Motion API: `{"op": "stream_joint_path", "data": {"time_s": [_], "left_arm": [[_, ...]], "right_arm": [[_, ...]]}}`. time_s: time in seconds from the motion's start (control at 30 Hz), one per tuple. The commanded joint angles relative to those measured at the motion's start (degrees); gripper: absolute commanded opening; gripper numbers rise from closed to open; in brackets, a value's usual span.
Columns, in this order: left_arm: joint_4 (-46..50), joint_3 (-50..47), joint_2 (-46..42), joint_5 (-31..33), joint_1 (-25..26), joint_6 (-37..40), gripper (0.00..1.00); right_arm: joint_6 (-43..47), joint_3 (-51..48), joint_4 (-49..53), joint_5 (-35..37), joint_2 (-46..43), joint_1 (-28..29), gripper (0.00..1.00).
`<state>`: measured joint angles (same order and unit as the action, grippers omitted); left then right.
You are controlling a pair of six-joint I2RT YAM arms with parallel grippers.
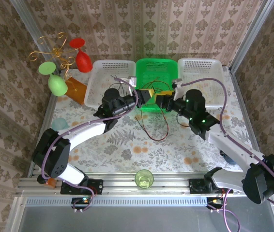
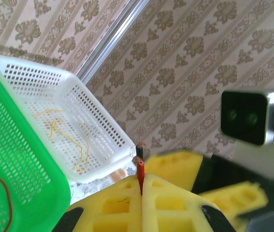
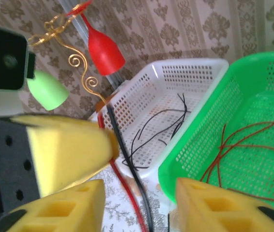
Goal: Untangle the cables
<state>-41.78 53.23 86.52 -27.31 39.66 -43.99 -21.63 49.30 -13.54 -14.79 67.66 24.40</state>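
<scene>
Left fingers (image 2: pixel 168 186) are clamping shut on the red cable (image 2: pixel 140 171). A black cable (image 3: pixel 127 164) is riding right against it, its end poking out just above the pinch. Can't tell whether the black one is actually being gripped too or just trapped alongside.

Right fingers (image 3: pixel 219 208) are standing apart, holding nothing. Both strands are running down through the gap between them, touching neither pad as far as I can see. Below both sets of fingers the loose lengths (image 1: pixel 152 126) are hanging in loops over the worktop (image 1: pixel 127 145).

Sorted strands are lying in three places:
- Red ones are in the green basket (image 3: pixel 195 145), straight beyond the fingers.
- Black ones are in the white basket (image 3: pixel 132 96), beyond the left fingers.
- Yellow ones are in the other white basket (image 2: pixel 35 77), beyond the right fingers.

My read is that we're splitting this red/black pair.

To do it well:
- Close the right fingers on the black strand only, just below the left pinch, where the two colours are lying side by side and easiest to tell apart.
- Check via the right wrist view that red isn't getting caught before closing.
- Pull away slowly and sideways from the left fingers so the loops below slide through rather than cinching into a knot.
- If the black end is dragging through the left pinch, ease off instead of yanking.
</scene>
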Motion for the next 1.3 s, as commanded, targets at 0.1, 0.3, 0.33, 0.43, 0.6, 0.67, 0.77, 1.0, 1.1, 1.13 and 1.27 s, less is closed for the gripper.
{"op": "stream_joint_path", "data": {"time_s": [0.1,0.3,0.33,0.43,0.6,0.67,0.77,1.0,1.1,1.13,1.27], "left_arm": [[3.9,-1.9,-3.3,-4.7,-0.7,4.3,0.0],[4.2,-1.4,-3.6,-6.8,-1.3,5.7,0.0],[4.2,-1.4,-3.7,-7.0,-1.4,5.7,0.0],[4.2,-0.8,-3.5,-8.1,-1.5,5.6,0.0],[4.1,-0.5,-3.4,-8.6,-1.5,5.3,0.0],[4.0,-0.5,-3.4,-8.7,-1.5,5.2,0.0],[4.1,-0.3,-3.4,-8.8,-1.6,5.1,0.0],[3.9,-0.1,-3.2,-8.8,-1.6,4.8,0.0],[3.7,-0.1,-3.1,-8.9,-1.6,4.7,0.0],[3.5,-0.1,-3.1,-9.0,-1.6,4.6,0.0],[3.4,-0.1,-3.3,-9.1,-1.6,4.4,0.0]], "right_arm": [[-1.7,6.5,5.6,-16.0,-2.1,-7.3,0.48],[0.8,15.3,16.2,-27.3,3.3,-8.5,0.45],[0.1,16.0,16.5,-29.0,4.2,-8.6,0.44],[-2.9,17.4,14.7,-33.8,6.6,-8.5,0.41],[-4.9,18.9,13.4,-37.8,10.3,-8.5,0.4],[-6.1,18.9,12.1,-38.9,11.6,-8.5,0.38],[-7.9,18.9,9.9,-40.1,13.6,-8.5,0.33],[-8.8,18.2,9.0,-41.1,14.7,-8.5,0.29],[-8.6,17.4,8.6,-40.2,14.6,-8.6,0.26],[-8.5,17.2,8.4,-39.8,14.7,-8.6,0.27],[-8.3,16.7,8.0,-39.0,15.2,-8.6,0.34]]}}
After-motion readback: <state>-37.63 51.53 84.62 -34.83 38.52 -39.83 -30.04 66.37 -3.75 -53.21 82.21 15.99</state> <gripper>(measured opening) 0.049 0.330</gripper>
